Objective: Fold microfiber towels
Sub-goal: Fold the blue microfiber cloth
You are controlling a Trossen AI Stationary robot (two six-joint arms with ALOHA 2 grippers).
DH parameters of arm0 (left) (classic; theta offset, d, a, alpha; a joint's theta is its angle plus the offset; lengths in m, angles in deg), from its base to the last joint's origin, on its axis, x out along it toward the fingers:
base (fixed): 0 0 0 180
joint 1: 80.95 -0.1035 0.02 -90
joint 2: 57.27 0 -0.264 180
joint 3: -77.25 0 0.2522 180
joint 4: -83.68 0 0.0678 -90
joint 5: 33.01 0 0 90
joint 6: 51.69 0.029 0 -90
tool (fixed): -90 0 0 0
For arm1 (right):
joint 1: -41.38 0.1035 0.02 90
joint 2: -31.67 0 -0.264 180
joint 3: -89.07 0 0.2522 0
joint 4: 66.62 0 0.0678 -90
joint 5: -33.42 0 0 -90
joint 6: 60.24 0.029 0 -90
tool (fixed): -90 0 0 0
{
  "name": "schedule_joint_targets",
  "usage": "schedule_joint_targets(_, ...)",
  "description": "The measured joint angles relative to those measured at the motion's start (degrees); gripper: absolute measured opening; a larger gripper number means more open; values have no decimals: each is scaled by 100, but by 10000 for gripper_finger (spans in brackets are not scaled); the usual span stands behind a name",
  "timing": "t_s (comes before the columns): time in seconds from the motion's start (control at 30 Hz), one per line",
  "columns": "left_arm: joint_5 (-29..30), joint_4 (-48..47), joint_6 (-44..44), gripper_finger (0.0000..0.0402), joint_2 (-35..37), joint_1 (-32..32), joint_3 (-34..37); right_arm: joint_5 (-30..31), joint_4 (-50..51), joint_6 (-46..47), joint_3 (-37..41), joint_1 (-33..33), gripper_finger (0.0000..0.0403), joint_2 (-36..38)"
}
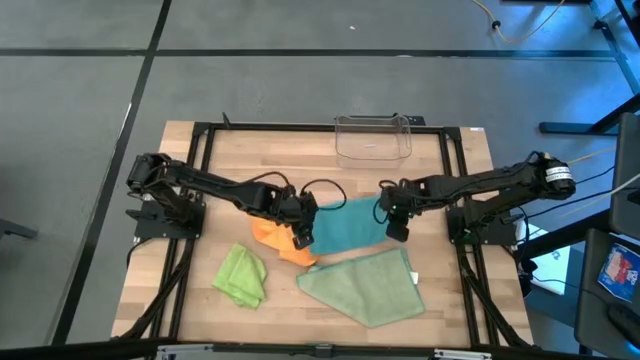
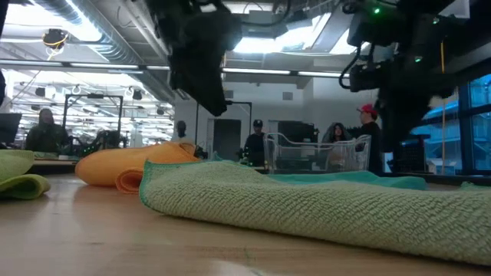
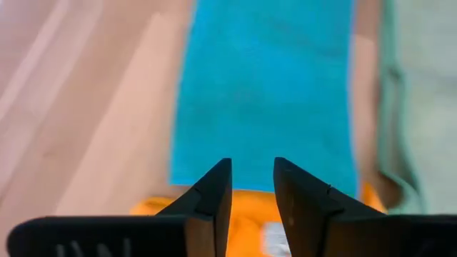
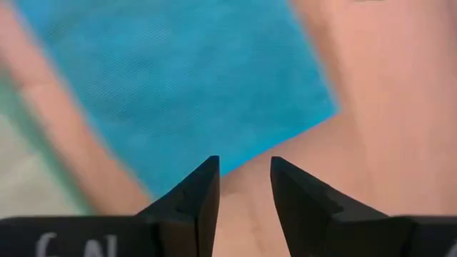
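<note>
The teal towel (image 1: 350, 222) lies flat at the table's middle, and it also shows in the left wrist view (image 3: 264, 93) and the right wrist view (image 4: 186, 78). Its left edge lies against the crumpled orange towel (image 1: 272, 238). The lime green towel (image 1: 242, 275) lies bunched at the near left. The sage towel (image 1: 365, 285) lies spread at the near middle. My left gripper (image 1: 300, 236) hovers open above the orange towel's edge (image 3: 250, 203), beside the teal towel's left end. My right gripper (image 1: 396, 226) hovers open above bare wood (image 4: 246, 200), by the teal towel's right end.
A clear plastic bin (image 1: 373, 137) stands at the table's far edge, behind the teal towel. Bare wood shows at the far left (image 1: 230, 160) and at the near right. In the low view, people stand in the room beyond the table.
</note>
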Motion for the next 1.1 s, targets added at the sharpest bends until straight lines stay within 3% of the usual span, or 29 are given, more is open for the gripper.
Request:
schedule_joint_targets(0.1,-255,-131,-20,93,-1,-281,2,26,7,-59,0,-281,129,0)
schedule_joint_targets(0.23,-1098,-153,252,92,-151,-676,-4,-403,-229,-595,12,-760,129,-17)
schedule_joint_targets(0.7,-1010,-153,555,92,-1079,-910,4,-729,-1574,-1669,538,-1617,129,-518)
schedule_joint_targets(1.1,-1021,-269,563,89,-1064,-1214,2,-870,-1831,-1826,540,-1784,113,-1095)
